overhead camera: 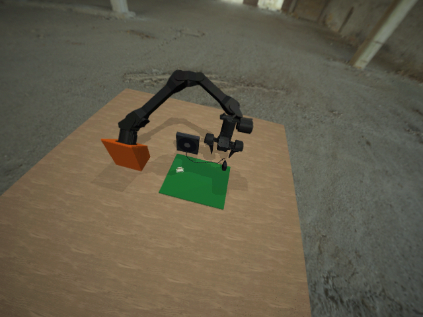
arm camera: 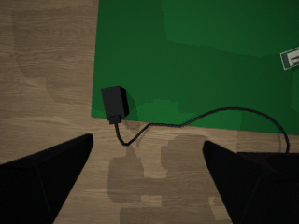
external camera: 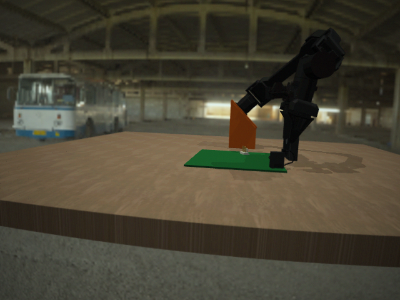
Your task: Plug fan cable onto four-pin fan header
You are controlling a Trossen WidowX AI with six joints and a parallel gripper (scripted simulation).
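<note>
The green board [overhead camera: 196,187] [external camera: 222,159] [arm camera: 210,61] lies flat on the table. The small white four-pin header [overhead camera: 179,169] [external camera: 242,152] [arm camera: 291,58] stands near the board's left side. The black plug [overhead camera: 224,166] [external camera: 276,159] [arm camera: 114,105] rests on the board's far right corner, well away from the header. Its thin cable [overhead camera: 201,162] [arm camera: 210,114] runs along the board's back edge to the black fan [overhead camera: 187,142]. My gripper [overhead camera: 220,154] [external camera: 289,156] [arm camera: 149,142] is open wide and empty. It points down just above and behind the plug, touching nothing.
The arm's orange base [overhead camera: 127,154] [external camera: 241,129] stands left of the board. The wooden table [overhead camera: 136,246] extends far toward the front. A concrete floor surrounds it.
</note>
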